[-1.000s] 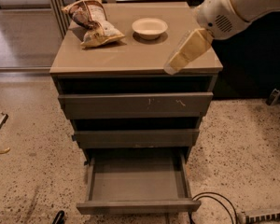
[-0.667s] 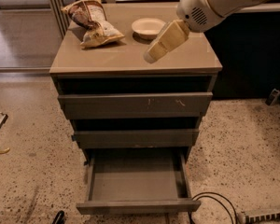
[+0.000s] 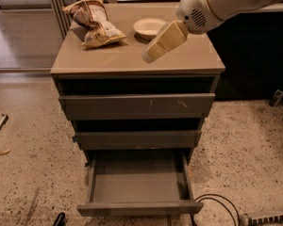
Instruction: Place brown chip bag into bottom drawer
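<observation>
The brown chip bag (image 3: 93, 20) lies on the back left of the cabinet top (image 3: 104, 58), dark brown with cream-yellow ends. The bottom drawer (image 3: 137, 181) is pulled open below, its flat grey floor bare. My gripper (image 3: 151, 54) hangs over the middle of the cabinet top, right of the bag and apart from it, in front of the small white bowl (image 3: 149, 26). Nothing shows in the gripper.
Two closed grey drawer fronts (image 3: 137, 105) sit above the open drawer. A black cable (image 3: 217, 201) and a power strip (image 3: 264, 216) lie on the speckled floor at the lower right. A dark cabinet (image 3: 254, 51) stands to the right.
My arm has swung left across the cabinet top, from its right edge to the middle, closer to the chip bag. The bag, the bowl and the drawer have not moved.
</observation>
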Controlling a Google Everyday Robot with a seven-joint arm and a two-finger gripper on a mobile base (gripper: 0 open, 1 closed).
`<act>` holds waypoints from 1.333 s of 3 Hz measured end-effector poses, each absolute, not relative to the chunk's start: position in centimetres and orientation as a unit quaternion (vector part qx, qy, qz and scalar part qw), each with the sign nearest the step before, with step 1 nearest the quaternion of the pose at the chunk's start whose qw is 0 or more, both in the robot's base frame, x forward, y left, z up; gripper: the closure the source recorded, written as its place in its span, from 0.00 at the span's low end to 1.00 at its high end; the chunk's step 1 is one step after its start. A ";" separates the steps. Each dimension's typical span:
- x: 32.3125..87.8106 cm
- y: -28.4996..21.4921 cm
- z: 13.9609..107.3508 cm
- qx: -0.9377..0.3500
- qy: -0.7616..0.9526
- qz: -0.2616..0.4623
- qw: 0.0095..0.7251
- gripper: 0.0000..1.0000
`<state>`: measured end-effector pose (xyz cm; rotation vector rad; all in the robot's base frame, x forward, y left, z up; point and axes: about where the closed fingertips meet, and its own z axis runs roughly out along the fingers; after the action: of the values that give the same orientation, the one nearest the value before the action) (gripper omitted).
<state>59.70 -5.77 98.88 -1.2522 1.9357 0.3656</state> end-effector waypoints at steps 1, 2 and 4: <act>62.3 -2.8 98.1 -0.479 0.755 0.162 0.418 0.00; 66.3 0.3 97.6 -0.463 0.740 0.177 0.455 0.00; 76.0 5.8 95.4 -0.374 0.744 0.196 0.518 0.00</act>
<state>76.00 5.78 95.38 -0.8980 1.7846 0.4714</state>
